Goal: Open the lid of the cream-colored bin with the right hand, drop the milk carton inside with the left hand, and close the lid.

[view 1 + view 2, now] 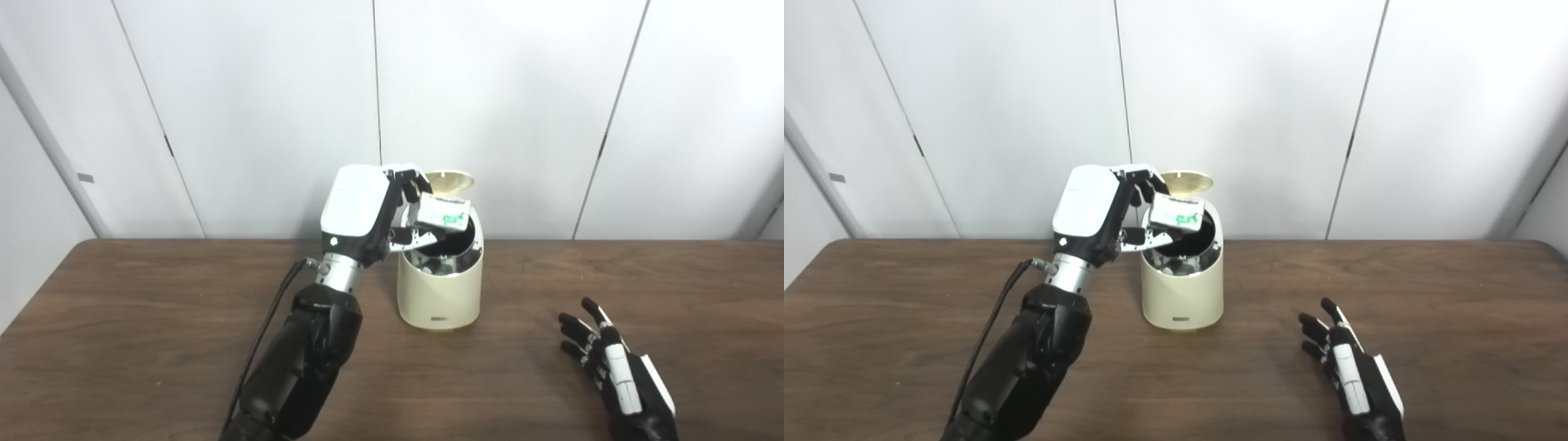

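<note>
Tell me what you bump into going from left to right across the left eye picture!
left hand → milk carton, held over the open cream-colored bin → right hand, hovering open above the table.

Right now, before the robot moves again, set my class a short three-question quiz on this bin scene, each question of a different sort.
1. True or false: the lid of the cream-colored bin stands open.
2. Which hand holds the milk carton? A) left hand B) right hand C) neither
3. Fill in: the right hand hovers above the ______, apart from the bin, fingers spread.

Key: 1 true; 2 A; 3 table.
</note>
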`<action>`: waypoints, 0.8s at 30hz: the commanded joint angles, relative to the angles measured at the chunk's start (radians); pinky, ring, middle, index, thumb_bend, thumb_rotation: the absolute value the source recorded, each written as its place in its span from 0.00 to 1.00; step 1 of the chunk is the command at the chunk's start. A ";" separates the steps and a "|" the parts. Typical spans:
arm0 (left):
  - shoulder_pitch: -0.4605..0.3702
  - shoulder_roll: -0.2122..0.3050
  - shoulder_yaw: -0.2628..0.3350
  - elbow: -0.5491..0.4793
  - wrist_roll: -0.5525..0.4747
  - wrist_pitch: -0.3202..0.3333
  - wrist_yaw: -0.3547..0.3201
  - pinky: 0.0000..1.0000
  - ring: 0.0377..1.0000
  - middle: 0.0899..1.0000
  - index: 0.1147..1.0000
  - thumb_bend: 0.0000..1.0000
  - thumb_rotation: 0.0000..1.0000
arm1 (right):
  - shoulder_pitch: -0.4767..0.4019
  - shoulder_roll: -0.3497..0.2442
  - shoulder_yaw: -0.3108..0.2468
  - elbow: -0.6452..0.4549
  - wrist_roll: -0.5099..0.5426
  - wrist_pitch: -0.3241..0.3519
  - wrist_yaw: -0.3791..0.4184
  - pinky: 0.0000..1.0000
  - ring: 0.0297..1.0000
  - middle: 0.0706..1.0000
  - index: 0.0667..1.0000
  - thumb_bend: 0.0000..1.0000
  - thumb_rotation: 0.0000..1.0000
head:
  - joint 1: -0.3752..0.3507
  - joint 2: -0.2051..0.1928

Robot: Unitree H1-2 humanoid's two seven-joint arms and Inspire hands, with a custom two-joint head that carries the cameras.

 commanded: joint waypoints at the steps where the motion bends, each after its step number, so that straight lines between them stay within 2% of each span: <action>1: -0.068 -0.004 0.009 -0.028 -0.002 0.000 0.018 0.46 0.39 0.46 0.43 0.48 0.00 | -0.017 0.002 0.003 -0.010 0.011 -0.005 0.017 0.87 0.89 0.83 0.95 0.62 0.92 | 0.001 0.001; 10: -0.061 -0.002 0.011 -0.015 -0.025 0.001 0.016 0.36 0.40 0.47 0.43 0.48 0.00 | -0.018 -0.007 0.002 -0.011 0.004 -0.006 0.017 0.90 0.90 0.83 0.95 0.63 0.93 | 0.000 0.002; 17: -0.042 -0.024 0.035 -0.037 -0.103 0.000 -0.006 0.31 0.37 0.43 0.45 0.47 0.00 | -0.017 -0.003 0.001 -0.006 0.007 -0.013 0.018 0.88 0.89 0.83 0.95 0.60 0.93 | -0.006 0.004; 24: -0.028 -0.047 0.057 -0.068 -0.154 0.005 -0.023 0.31 0.37 0.43 0.45 0.47 0.00 | -0.010 -0.005 0.006 -0.016 -0.019 -0.003 0.011 0.86 0.88 0.83 0.95 0.60 0.96 | -0.005 0.008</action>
